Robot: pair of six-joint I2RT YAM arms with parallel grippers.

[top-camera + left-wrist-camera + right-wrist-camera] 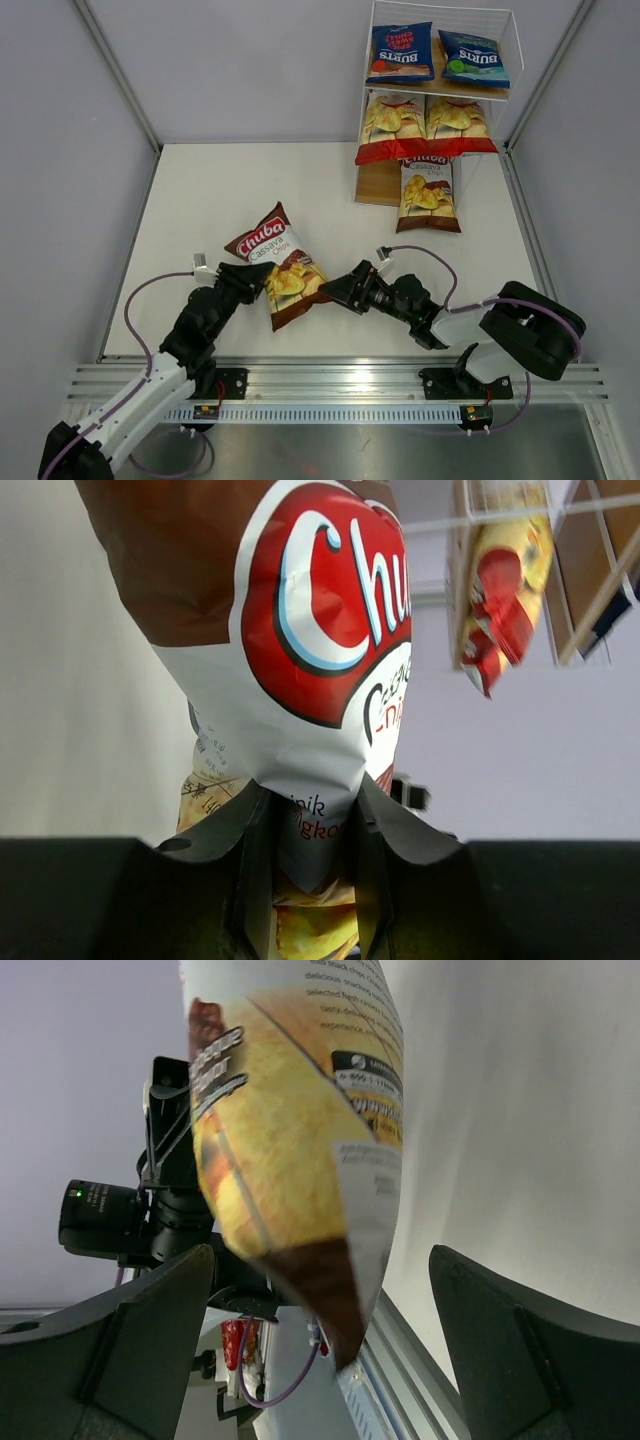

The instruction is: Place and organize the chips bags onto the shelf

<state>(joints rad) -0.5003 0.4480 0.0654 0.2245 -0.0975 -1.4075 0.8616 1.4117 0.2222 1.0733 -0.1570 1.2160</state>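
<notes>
Broadly, pale grey walls (60, 150) close in the white tabletop (200, 200) on three sides; a ribbed metal rail (340, 380) runs along its near edge, carrying both arm bases; the shelf (515, 45) stands in the far right corner, its white wire frame rising over three stepped wooden tiers.

The left arm (190, 335) reaches up and right from its base, low over the tabletop; the right arm (500, 330) folds back at its elbow and stretches left, nearly level, so the two meet near the middle.

Two dark-blue Burts bags (400, 52) (474, 58) lie side by side on the top tier; two red-and-white bags (391, 125) (458, 122) fill the middle tier; one brown Chuba bag (428, 192) rests on the lowest tier, its bottom edge hanging over the front.

A second brown Chuba bag (280, 265) sits slanted between the arms, well apart from the shelf; the left hand (248, 278) is clamped on its left edge; the right hand (335, 288) is spread wide at its lower right corner, fingers (150, 1330) clear of the foil.
</notes>
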